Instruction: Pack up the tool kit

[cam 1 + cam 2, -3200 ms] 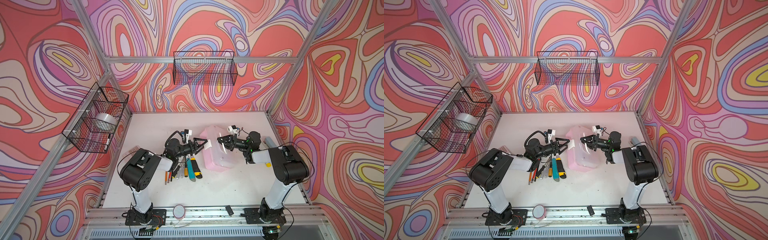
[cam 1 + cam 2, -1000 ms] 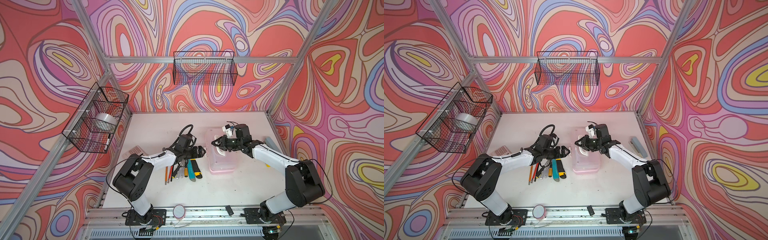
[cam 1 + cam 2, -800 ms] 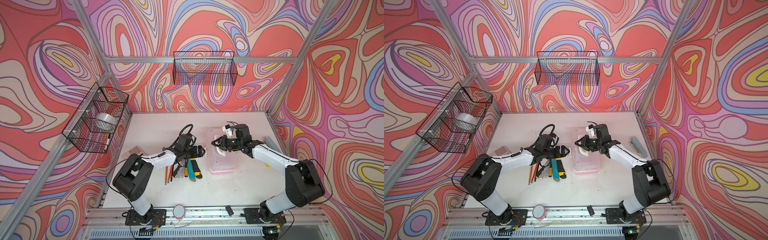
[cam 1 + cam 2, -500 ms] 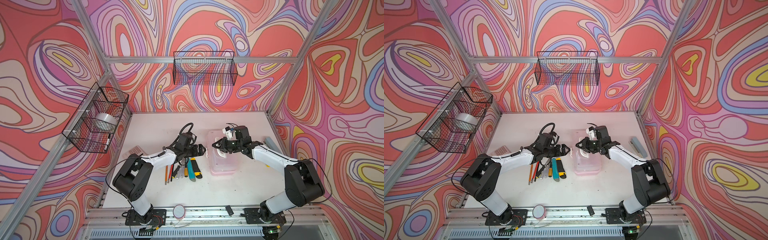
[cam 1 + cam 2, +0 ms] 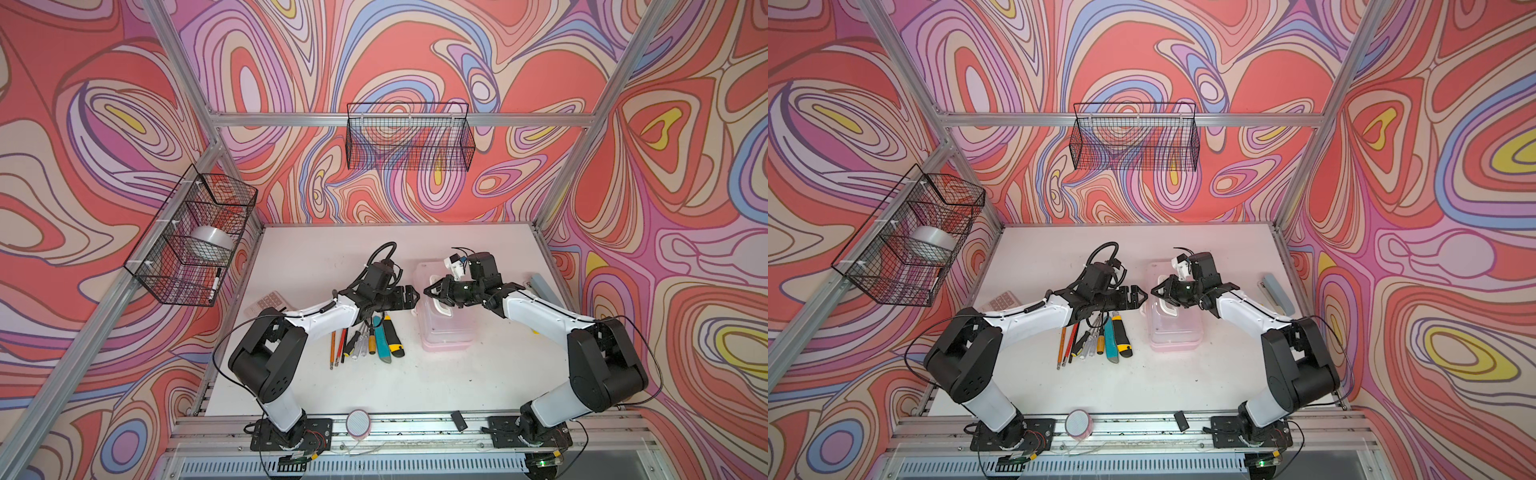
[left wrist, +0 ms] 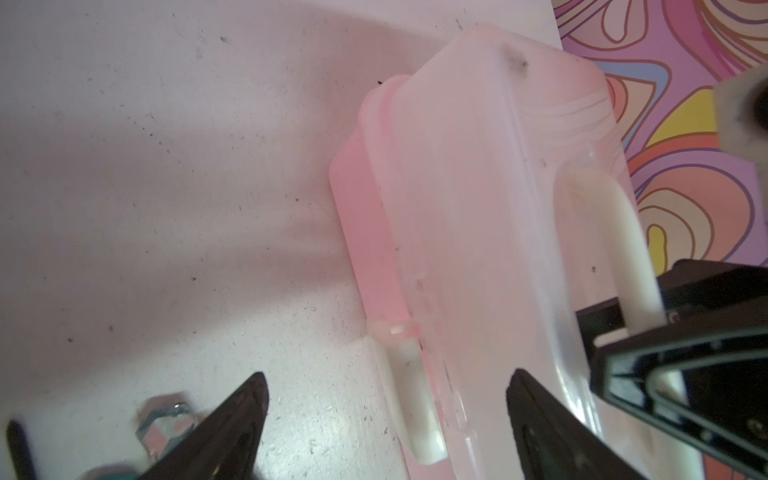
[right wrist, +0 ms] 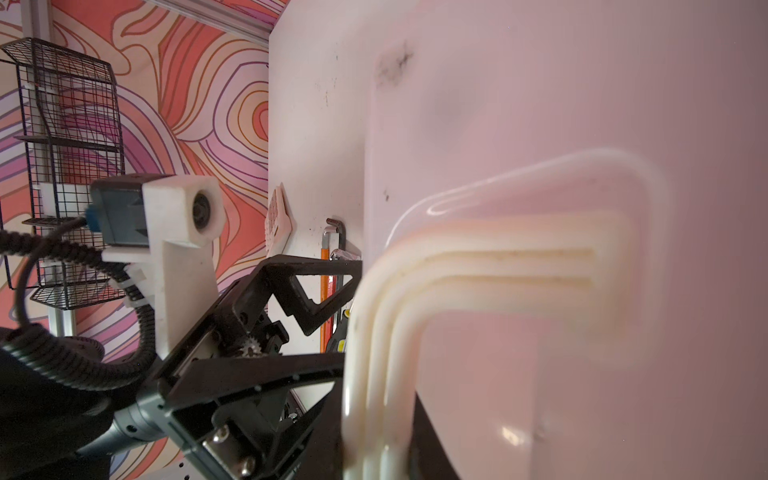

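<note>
The walls [image 5: 124, 104] swirl in red, pink, lilac, blue and yellow. White table [image 5: 316, 257]. Centre right, a pale pink case [image 5: 446, 340] with a cream-white handle [image 5: 442, 311]. Left of it, a black-and-yellow knife [image 5: 394, 338] and a teal tool [image 5: 381, 343]. Black wire basket [image 5: 409, 141] at upper centre.

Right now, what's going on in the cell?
Two arms are working on the tool kit, which lies flat on the table with its lid down. The right gripper is shut on the white handle. The left gripper is open, poised at the side latch. The screwdrivers, teal tool and utility knife lie loose beside it, not yet packed.
</note>
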Controlling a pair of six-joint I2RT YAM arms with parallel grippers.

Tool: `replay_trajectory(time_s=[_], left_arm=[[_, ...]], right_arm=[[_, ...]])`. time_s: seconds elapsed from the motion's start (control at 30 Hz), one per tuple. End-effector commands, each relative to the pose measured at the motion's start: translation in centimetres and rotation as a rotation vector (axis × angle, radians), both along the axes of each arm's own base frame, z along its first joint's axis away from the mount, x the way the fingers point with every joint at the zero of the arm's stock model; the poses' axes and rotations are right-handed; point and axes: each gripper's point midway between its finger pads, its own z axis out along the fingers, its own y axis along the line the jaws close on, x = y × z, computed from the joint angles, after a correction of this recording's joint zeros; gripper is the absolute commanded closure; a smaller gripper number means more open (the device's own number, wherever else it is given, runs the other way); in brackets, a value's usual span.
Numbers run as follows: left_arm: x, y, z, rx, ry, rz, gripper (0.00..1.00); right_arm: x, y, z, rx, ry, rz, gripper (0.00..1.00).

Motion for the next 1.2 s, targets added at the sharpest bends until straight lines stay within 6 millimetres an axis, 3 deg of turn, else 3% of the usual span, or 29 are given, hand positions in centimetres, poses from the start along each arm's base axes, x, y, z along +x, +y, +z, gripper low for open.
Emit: replay_trajectory(time_s=[0.0, 0.27, 0.43, 0.57, 0.67, 0.77, 0.93, 1.17], left_arm=[[-0.1, 1.1, -2.0, 0.099, 0.041, 0.022, 0.1], [-0.9, 3.1, -4.2, 0.202, 0.077, 0.057, 0.1], [-1.2, 3.5, -3.8, 0.204, 0.074, 0.066, 0.11], [-0.8, 3.4, -2.1, 0.21, 0.045, 0.054, 0.1], [-0.3, 3.0, 0.2, 0.174, -0.006, 0.053, 0.09], [-0.2, 1.8, 3.0, 0.089, -0.057, 0.021, 0.07], [-0.3, -0.1, 6.4, -0.029, -0.093, -0.035, 0.04], [-0.1, -1.8, 7.9, -0.191, -0.08, -0.054, 0.04]], right_arm=[[0.5, -0.2, 0.1, -0.006, -0.038, -0.005, 1.0], [0.8, -1.0, 1.2, 0.001, -0.059, -0.018, 1.0], [1.1, -1.5, 3.3, 0.035, -0.102, -0.014, 1.0], [1.1, -1.4, 6.7, 0.154, -0.155, 0.013, 1.0], [1.4, -1.6, 9.3, 0.273, -0.179, 0.031, 1.0], [1.3, -1.3, 10.5, 0.348, -0.184, 0.061, 1.0], [1.5, -1.2, 10.3, 0.4, -0.166, 0.076, 1.0], [1.8, -1.2, 9.2, 0.457, -0.141, 0.084, 1.0]])
